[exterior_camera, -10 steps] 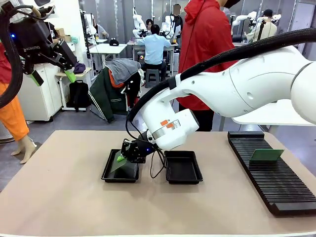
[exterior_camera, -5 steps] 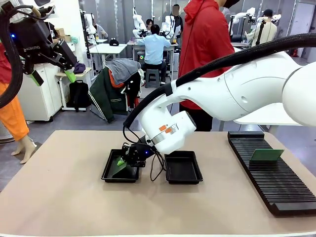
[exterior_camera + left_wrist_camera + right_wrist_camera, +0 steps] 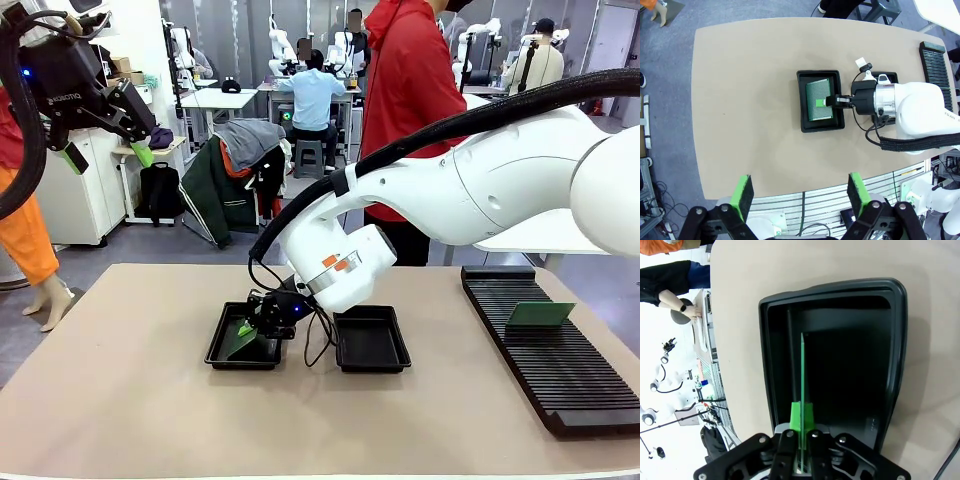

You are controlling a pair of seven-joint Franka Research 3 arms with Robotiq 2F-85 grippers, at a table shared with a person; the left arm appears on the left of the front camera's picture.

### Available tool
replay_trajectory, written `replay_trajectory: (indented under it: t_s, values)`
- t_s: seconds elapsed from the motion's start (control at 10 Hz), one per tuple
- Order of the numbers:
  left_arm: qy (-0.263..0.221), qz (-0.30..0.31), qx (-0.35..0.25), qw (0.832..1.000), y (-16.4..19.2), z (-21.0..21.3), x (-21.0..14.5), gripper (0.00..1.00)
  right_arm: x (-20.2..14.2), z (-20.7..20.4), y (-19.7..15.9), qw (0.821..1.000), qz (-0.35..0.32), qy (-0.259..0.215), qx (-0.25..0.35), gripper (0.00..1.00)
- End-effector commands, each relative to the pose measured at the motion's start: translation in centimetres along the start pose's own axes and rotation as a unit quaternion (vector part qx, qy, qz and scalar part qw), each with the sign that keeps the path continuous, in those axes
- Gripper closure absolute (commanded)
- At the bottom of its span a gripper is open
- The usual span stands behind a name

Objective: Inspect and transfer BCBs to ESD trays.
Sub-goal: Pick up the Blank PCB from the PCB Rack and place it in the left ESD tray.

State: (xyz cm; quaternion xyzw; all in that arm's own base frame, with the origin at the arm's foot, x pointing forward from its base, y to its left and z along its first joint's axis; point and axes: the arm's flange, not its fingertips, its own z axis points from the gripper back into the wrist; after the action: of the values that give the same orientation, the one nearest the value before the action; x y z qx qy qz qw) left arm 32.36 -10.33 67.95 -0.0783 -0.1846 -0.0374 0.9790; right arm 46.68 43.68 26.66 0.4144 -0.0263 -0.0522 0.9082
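Right gripper (image 3: 801, 414) pinches 1 BCB (image 3: 802, 370), edge-on in its wrist view, face-on from the spread left gripper (image 3: 801, 192).

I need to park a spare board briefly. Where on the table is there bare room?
Free: the table left of the left tray; the near strip in front of both trays; the gap between the right tray and the rack. Crowded: the left tray, where the right gripper holds a BCB.

Second ESD tray (image 3: 892, 76) in plain view right of right gripper; rack (image 3: 560, 370) cut by frame edge.
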Motion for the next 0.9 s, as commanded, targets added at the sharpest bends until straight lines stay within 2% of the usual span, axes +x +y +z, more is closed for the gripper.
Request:
replay_trajectory:
  t_s: [0.0, 0.4, 0.5, 0.6, 0.7, 0.8]
  values:
    - [0.0, 0.004, 0.002, 1.0, 0.1, -0.1, -0.1, 0.0, -0.1, 0.1, 0.1, 1.0, 0.004, -0.002, 0.006, 0.97]
    - [0.0, 0.004, 0.002, 1.0, 0.1, -0.1, -0.1, 0.0, 0.0, 0.0, 0.0, 1.0, 0.0, 0.0, 0.0, 0.97]
    - [0.0, 0.004, 0.002, 1.0, 0.1, -0.1, -0.1, 0.0, 0.0, 0.2, 0.6, 1.0, 0.003, 0.002, -0.012, 0.85]
    - [0.0, 0.004, 0.002, 1.0, 0.1, -0.1, -0.1, 0.0, 0.0, 0.3, 1.1, 1.0, 0.01, 0.006, -0.021, 0.79]
    - [0.0, 0.004, 0.002, 1.0, 0.1, -0.1, -0.1, 0.0, 0.1, 0.0, 1.6, 0.999, 0.015, 0.01, -0.034, 0.66]
    - [0.0, 0.004, 0.002, 1.0, 0.1, -0.1, -0.1, 0.0, 0.1, -0.1, 2.3, 0.998, 0.022, 0.012, -0.053, 0.59]
